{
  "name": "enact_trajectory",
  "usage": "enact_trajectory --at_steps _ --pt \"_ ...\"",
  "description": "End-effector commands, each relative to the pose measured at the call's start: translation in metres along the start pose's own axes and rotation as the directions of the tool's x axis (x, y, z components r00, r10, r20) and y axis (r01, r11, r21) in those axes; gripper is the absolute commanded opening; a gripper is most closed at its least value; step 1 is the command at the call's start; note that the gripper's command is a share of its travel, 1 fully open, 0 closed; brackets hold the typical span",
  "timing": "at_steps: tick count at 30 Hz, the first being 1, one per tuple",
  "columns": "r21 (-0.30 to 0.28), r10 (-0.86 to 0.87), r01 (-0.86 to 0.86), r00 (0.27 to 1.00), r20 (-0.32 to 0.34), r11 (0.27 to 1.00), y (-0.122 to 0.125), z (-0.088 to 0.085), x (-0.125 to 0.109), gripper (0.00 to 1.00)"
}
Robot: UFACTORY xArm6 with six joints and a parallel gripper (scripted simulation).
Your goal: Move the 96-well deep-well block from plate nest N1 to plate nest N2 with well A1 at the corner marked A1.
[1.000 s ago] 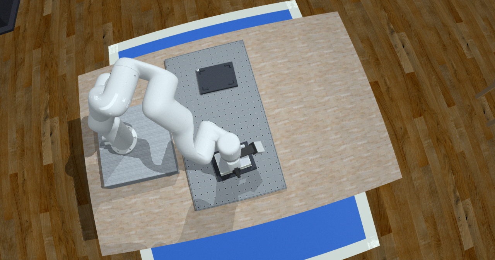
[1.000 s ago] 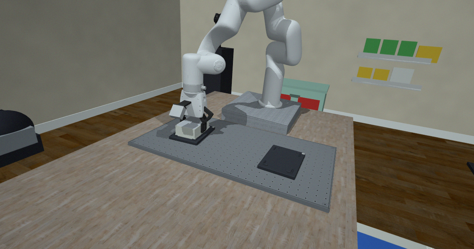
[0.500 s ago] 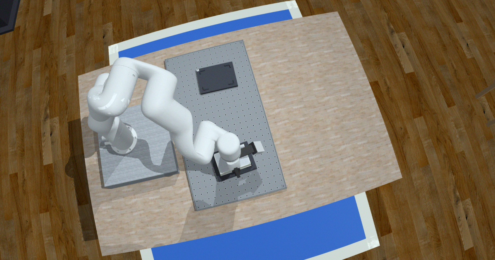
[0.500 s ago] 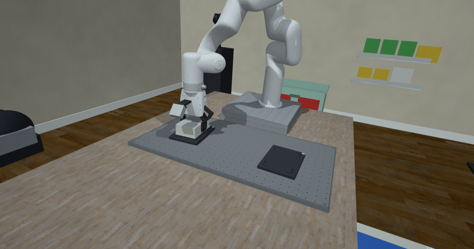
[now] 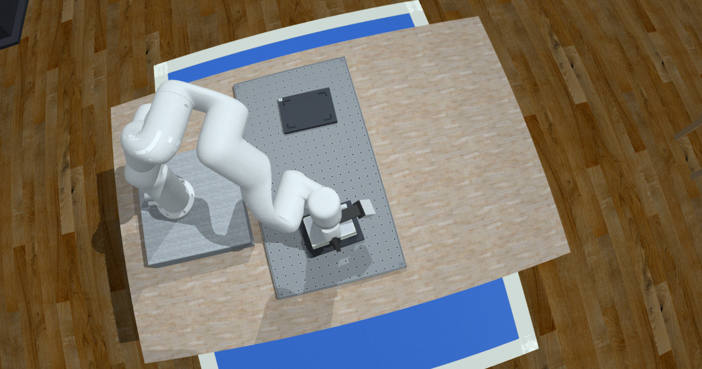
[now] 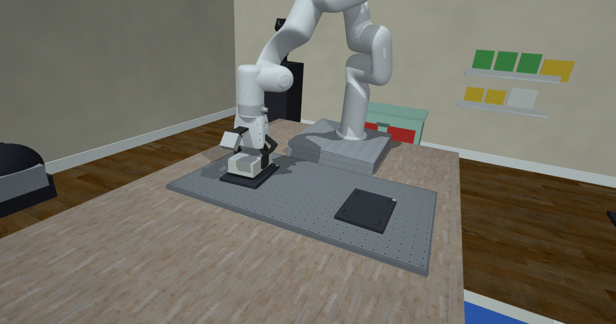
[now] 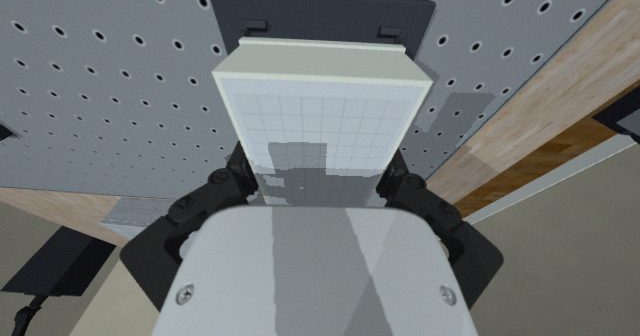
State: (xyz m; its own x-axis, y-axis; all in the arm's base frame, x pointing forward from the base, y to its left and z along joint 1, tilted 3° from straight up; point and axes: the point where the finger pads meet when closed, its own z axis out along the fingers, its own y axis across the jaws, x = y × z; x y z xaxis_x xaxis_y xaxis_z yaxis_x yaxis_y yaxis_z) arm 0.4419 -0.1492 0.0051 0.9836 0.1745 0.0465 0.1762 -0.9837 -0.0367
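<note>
A white rectangular deep-well block [image 7: 320, 121] with a gridded top is clamped between the black gripper [image 7: 320, 186] fingers, above a dark nest plate [image 7: 320, 11] on grey perforated board [image 7: 100, 101]
</note>
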Motion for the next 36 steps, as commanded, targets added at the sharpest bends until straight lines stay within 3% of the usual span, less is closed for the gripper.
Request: enact_trajectory --at_steps 1,19,36 --pt "-0.002 0.000 0.000 1.000 -0.004 1.000 0.001 -0.004 0.001 0.00" --pt "-0.002 0.000 0.000 1.000 -0.004 1.000 0.001 -0.010 0.001 0.00" --pt "-0.002 0.000 0.000 1.000 -0.004 1.000 0.001 -0.035 0.001 0.00"
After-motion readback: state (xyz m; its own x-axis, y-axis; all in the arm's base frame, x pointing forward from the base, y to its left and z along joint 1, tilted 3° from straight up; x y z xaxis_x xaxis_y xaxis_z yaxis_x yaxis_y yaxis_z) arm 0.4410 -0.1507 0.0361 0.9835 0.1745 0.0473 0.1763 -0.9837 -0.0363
